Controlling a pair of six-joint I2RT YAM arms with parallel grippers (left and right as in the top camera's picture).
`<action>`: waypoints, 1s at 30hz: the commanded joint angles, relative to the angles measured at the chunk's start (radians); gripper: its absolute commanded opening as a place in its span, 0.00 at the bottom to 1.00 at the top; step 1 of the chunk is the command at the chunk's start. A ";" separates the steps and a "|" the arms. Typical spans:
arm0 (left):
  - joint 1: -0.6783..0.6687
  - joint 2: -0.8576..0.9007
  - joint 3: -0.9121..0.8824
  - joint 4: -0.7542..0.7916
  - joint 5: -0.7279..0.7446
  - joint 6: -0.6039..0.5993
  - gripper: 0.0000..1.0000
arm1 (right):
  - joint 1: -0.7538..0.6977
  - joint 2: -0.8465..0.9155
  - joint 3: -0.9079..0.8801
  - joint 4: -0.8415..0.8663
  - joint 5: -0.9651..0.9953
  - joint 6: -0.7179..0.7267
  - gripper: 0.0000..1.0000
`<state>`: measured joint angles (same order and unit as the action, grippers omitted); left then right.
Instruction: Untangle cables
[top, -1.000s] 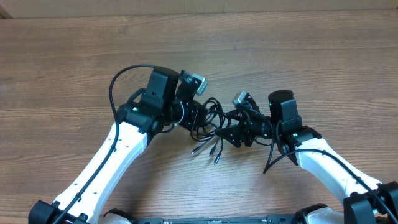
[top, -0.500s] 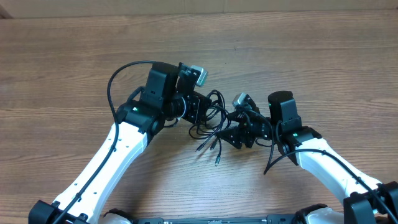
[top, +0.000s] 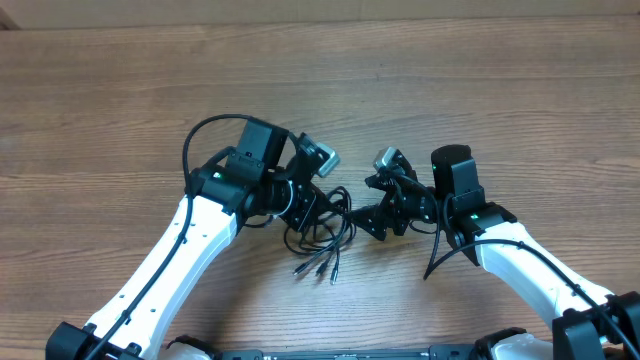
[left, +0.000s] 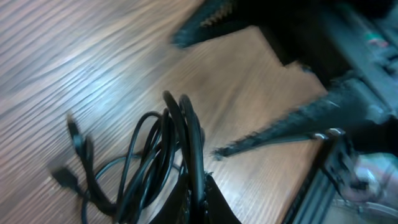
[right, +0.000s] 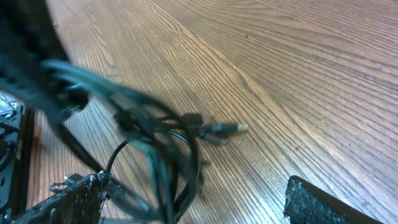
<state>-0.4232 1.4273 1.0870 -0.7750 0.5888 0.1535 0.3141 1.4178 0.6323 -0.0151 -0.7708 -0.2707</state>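
Observation:
The cables (top: 322, 238) are a small knot of thin black cords, with three plug tips (top: 318, 270) trailing toward the front of the table. My left gripper (top: 312, 208) is shut on one strand of the bundle; in the left wrist view the jaws (left: 200, 202) pinch a cord and the loops (left: 152, 158) hang to the left. My right gripper (top: 372, 205) stands wide open just right of the bundle. In the right wrist view its fingers (right: 68, 199) are far apart, with blurred loops of the cables (right: 168, 155) between them and a silvery plug tip (right: 227, 129) on the wood.
Both arms reach in from the front edge over a bare wooden table (top: 450, 80). A thick black cable (top: 195, 135) fixed to the left arm arcs behind it, and another (top: 437, 262) hangs from the right arm.
My left gripper has swung toward the front, dragging the bundle away from the right gripper. The right gripper's jaws have opened wider, and the cords no longer stretch into it.

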 joint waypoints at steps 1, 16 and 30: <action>0.003 0.006 0.012 0.019 0.161 0.116 0.04 | 0.001 -0.002 0.009 0.008 -0.009 0.013 0.91; 0.003 0.006 0.012 0.021 0.159 0.109 0.04 | 0.001 -0.002 0.009 0.011 -0.021 0.012 0.56; 0.003 0.006 0.011 -0.011 0.162 0.109 0.04 | 0.000 -0.002 0.009 0.057 -0.098 0.012 0.34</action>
<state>-0.4232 1.4273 1.0870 -0.7845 0.7292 0.2432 0.3149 1.4178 0.6323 0.0315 -0.8536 -0.2550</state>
